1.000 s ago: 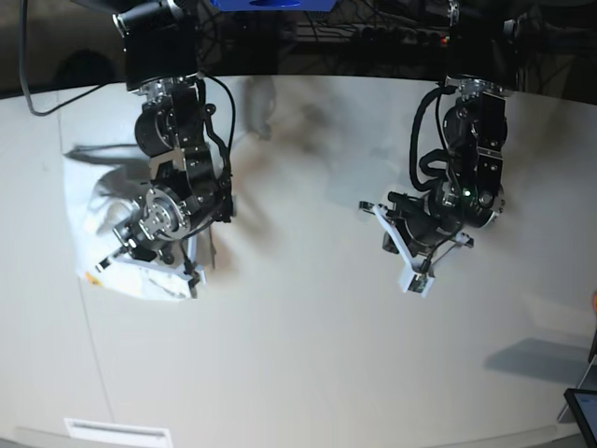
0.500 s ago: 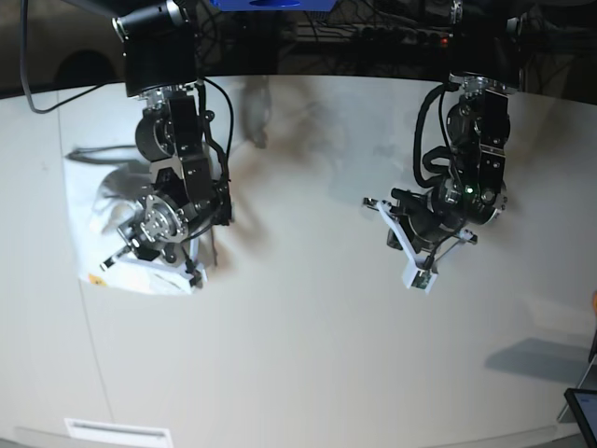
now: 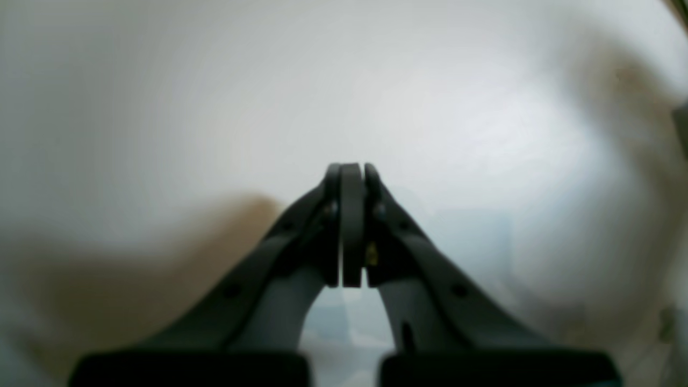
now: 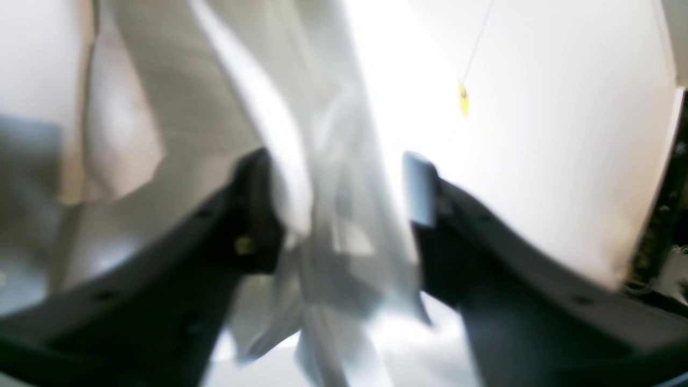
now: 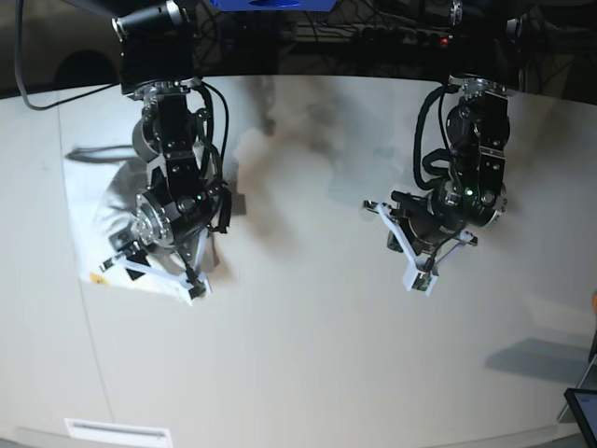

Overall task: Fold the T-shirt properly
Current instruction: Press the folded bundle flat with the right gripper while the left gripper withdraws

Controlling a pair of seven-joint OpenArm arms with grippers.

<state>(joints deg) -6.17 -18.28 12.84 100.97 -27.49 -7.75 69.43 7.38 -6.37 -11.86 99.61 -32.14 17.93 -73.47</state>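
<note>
Your right gripper (image 5: 154, 276) sits low over the T-shirt (image 5: 98, 219), which lies as a white bundle at the far left of the table (image 5: 317, 355) in the base view, mostly under and behind that arm. From the right wrist camera you see the jaws standing wide, with loose white folds of the T-shirt (image 4: 328, 177) hanging between the two fingers (image 4: 422, 188) (one fold lies against the left finger, but nothing is pinched). A small yellow mark (image 4: 463, 98) shows on the flat cloth beyond, and in the base view an orange-yellow speck (image 5: 94, 277) sits at the shirt's near corner, just beside the gripper's fingertips. Your left gripper (image 5: 422, 276) hangs over bare table well apart from the shirt, on the right of the base view; its wrist camera shows the left gripper (image 3: 352, 226) with jaws pressed together and nothing between them. Against the frame a second ago, the right gripper's fingers have spread from a narrow pinch to a wide stance, and the arm has swung a little so the head points more straight down. The shirt's outline looks much the same as before. The left arm has barely shifted.
</note>
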